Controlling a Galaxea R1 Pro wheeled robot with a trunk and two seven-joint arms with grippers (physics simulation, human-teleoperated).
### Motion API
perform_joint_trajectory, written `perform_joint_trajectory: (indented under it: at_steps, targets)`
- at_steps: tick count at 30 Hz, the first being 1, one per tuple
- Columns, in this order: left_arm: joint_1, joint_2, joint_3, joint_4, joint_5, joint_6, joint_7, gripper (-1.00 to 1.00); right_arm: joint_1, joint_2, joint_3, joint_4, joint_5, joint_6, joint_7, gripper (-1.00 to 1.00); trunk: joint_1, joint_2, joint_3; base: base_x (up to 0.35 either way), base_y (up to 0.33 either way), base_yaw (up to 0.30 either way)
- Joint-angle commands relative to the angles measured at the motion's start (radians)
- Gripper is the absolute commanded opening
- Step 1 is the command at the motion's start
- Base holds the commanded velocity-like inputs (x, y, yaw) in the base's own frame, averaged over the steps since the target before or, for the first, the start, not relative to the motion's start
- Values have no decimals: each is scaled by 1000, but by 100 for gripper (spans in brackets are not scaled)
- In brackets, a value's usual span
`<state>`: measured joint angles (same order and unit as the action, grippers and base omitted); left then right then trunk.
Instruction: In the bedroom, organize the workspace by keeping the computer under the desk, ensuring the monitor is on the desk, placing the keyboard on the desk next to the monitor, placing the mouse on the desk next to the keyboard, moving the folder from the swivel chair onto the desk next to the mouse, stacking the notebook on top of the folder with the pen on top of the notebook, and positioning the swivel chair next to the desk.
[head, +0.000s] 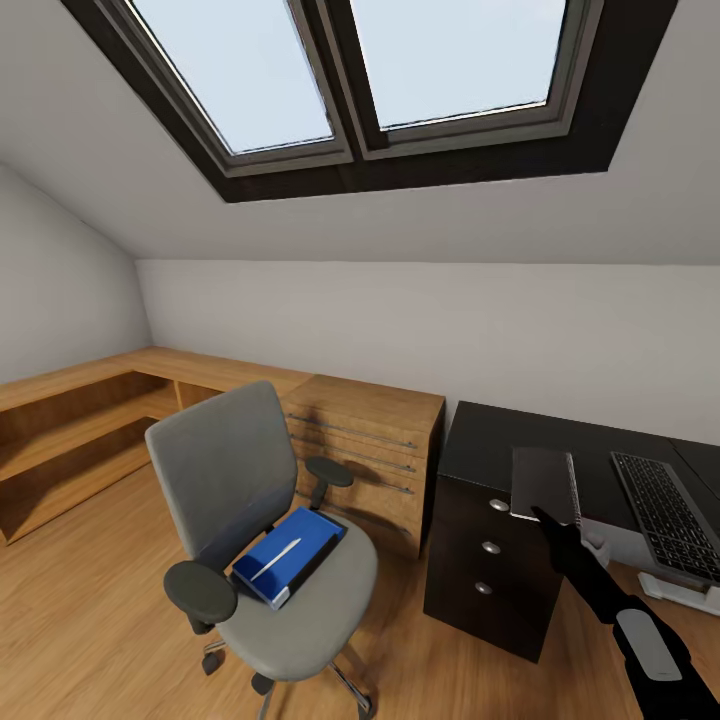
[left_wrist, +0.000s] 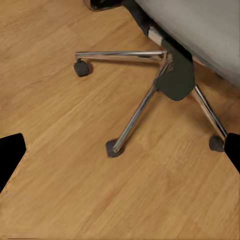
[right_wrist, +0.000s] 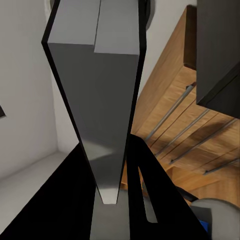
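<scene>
The chair stands on the wood floor at the left, carrying the blue folder with a pale pen lying on it. Right of it, the right arm's fingers are clamped on the near edge of a thin grey slab held roughly flat over the front edge of the black table. The keyboard lies on the table just right of the slab; the left arm's fingers are spread apart over the floor by the chair's base.

blue folder on grey swivel chair | keyboard on black desk
</scene>
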<state>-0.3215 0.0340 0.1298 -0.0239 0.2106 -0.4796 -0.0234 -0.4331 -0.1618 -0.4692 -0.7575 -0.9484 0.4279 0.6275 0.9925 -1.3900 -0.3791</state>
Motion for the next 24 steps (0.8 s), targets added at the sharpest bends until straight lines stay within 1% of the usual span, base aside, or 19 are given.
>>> perform_joint_trajectory:
  at_steps: [1, 3, 6, 7, 11, 12, 16, 17, 22, 24]
  targets:
    - [6, 5, 6, 1, -3, -10, -3, 100, -1, 0, -2, 1, -7, 9, 1, -100, 0, -1, -1, 0, 0, 0]
    - [19, 14, 6, 1, -3, -27, -7, 100, 0, 0, -2, 1, -7, 9, 1, -100, 0, -1, -1, 0, 0, 0]
    - [50, 33, 5, 1, -3, -70, -29, 100, -1, -1, -2, 1, -7, 9, 0, -100, 0, -1, -1, 0, 0, 0]
    - [66, 46, 5, 1, -3, -94, -45, 100, -1, -1, -2, 1, -7, 10, -2, -100, 0, -1, -1, 0, 0, 0]
    - [101, 72, 5, 1, -3, -143, -87, 100, -1, -1, -3, 1, -7, 9, -15, -100, 0, -1, -1, 0, 0, 0]
    - [117, 87, 5, 1, -3, -166, -111, 100, -1, -1, -3, 1, -7, 8, -27, -100, 0, -1, -1, 0, 0, 0]
    - [142, 111, 5, 1, -4, -210, -152, 100, -1, -1, -3, 1, -8, 8, -57, -100, 0, -1, -1, 0, 0, 0]
    - [153, 121, 5, 1, -4, -228, -163, 100, -1, -1, -4, 1, -8, 7, -70, -100, 0, -1, -1, 0, 0, 0]
    - [183, 146, 5, 1, -4, -258, -181, 100, -1, -1, -5, 1, -9, 7, -93, -100, 0, -1, -1, 0, 0, 0]
    - [191, 151, 5, 1, -4, -263, -187, 100, -1, -1, -5, 1, -9, 7, -96, -100, 0, -1, -1, 0, 0, 0]
